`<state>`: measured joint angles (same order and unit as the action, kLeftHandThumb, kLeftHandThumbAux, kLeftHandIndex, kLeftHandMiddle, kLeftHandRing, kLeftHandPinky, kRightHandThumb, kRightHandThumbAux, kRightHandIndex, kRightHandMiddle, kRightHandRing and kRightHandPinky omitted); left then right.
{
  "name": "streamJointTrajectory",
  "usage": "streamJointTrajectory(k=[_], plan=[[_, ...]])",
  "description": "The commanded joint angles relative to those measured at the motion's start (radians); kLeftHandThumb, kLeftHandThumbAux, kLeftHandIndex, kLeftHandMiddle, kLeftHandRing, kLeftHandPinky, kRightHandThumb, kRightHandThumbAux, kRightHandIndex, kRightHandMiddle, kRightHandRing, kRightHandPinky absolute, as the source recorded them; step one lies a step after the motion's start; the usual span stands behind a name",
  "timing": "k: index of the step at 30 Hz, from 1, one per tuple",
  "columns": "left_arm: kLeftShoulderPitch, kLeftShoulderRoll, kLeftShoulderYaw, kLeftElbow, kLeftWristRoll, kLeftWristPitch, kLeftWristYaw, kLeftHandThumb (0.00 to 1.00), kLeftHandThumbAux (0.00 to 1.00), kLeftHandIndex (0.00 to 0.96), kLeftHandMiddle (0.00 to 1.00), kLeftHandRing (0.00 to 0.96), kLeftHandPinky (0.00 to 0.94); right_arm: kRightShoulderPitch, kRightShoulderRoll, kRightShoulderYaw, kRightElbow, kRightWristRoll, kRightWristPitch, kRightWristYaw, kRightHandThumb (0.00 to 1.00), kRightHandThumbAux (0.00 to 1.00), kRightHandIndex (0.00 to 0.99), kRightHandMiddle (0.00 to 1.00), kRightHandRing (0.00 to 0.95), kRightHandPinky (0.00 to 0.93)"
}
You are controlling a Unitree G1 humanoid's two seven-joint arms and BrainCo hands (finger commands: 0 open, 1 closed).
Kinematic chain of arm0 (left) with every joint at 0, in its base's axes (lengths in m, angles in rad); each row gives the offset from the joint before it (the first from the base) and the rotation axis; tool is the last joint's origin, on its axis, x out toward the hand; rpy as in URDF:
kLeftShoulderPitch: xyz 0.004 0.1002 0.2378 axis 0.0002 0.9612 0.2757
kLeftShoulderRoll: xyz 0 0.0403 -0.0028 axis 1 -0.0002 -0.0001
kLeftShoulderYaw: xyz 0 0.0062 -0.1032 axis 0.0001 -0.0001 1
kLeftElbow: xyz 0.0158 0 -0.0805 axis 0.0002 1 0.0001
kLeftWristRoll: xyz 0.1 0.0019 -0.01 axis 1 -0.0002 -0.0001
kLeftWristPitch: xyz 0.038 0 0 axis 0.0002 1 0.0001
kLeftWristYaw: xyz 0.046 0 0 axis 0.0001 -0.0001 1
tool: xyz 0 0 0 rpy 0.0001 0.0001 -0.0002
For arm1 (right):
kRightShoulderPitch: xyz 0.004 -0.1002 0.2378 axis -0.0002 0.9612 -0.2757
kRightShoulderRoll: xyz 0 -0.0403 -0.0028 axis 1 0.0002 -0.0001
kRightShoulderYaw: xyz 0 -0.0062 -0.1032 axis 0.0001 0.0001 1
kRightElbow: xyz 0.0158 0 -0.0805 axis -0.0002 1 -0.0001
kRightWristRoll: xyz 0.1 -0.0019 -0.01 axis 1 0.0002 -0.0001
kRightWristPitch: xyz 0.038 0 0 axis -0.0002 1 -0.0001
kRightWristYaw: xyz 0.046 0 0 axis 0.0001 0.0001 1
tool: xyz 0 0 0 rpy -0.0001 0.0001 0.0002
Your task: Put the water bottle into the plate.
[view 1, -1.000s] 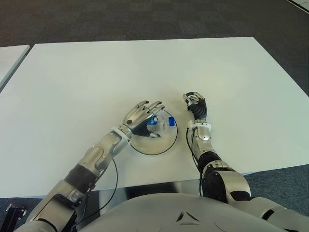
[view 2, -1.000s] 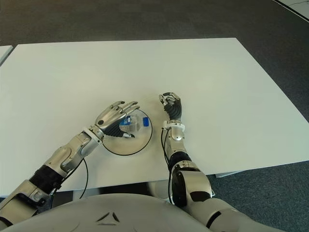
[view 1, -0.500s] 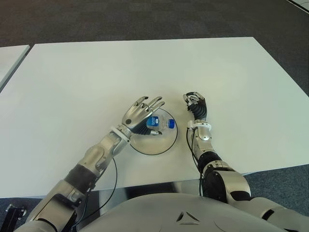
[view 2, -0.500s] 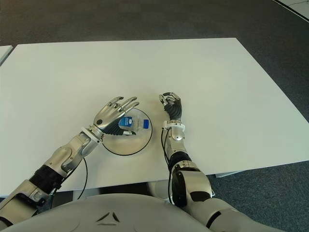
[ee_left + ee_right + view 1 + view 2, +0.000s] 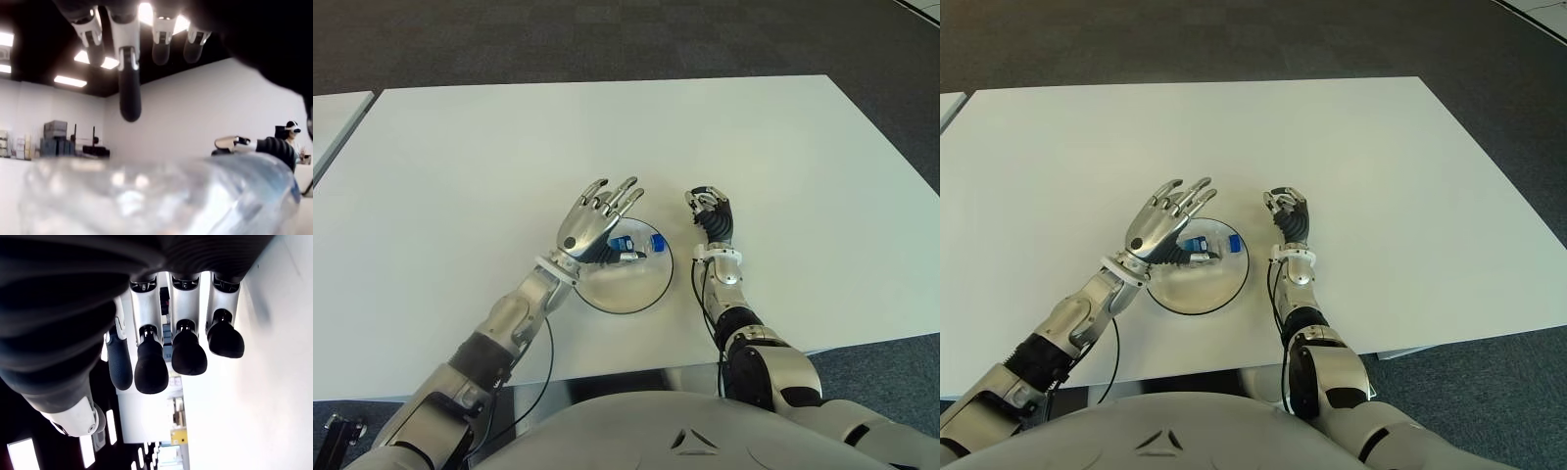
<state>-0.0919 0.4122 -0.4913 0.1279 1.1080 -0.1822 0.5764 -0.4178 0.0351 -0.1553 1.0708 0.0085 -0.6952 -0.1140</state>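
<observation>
On the plate (image 5: 625,286) lies the bottle (image 5: 628,245), left hand (image 5: 592,220) spread above it; withdrawing seems next, right hand (image 5: 710,213) curled beside.

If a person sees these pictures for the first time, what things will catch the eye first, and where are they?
First, the left hand, fingers spread wide and holding nothing, raised over the far left part of the round plate near the front middle of the white table. Under it the water bottle lies on its side in the plate. The right hand, fingers curled, shows just right of the plate.
</observation>
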Motion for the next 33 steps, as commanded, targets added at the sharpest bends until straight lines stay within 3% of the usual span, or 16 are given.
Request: streamJointTrajectory(k=[1, 8, 16, 25, 33], plan=[[0.016, -0.006, -0.014, 0.033, 0.049, 0.015, 0.130, 0.165, 0.280, 0.000, 0.000, 0.000, 0.000, 0.016, 0.002, 0.000, 0.015, 0.001, 0.016, -0.009, 0.708, 0.726, 0.438, 0.789, 0.786, 0.796], [-0.003, -0.016, -0.031, 0.111, 0.065, -0.007, 0.311, 0.187, 0.210, 0.000, 0.000, 0.000, 0.000, 0.017, -0.001, 0.004, 0.011, -0.003, 0.024, -0.014, 0.708, 0.726, 0.439, 0.795, 0.792, 0.806], [-0.031, -0.015, -0.043, 0.162, 0.069, 0.001, 0.402, 0.126, 0.169, 0.000, 0.000, 0.000, 0.000, 0.017, -0.002, 0.006, 0.006, 0.001, 0.025, -0.008, 0.708, 0.726, 0.439, 0.795, 0.791, 0.800], [-0.069, -0.081, 0.028, 0.252, -0.131, -0.186, 0.558, 0.053, 0.242, 0.000, 0.000, 0.000, 0.000, 0.016, -0.002, 0.002, 0.008, 0.008, 0.026, -0.003, 0.708, 0.726, 0.439, 0.793, 0.790, 0.804], [-0.036, -0.118, 0.153, 0.349, -0.463, -0.394, 0.422, 0.075, 0.410, 0.000, 0.000, 0.000, 0.000, 0.017, -0.002, 0.003, 0.006, 0.005, 0.031, -0.012, 0.708, 0.726, 0.439, 0.798, 0.796, 0.806]])
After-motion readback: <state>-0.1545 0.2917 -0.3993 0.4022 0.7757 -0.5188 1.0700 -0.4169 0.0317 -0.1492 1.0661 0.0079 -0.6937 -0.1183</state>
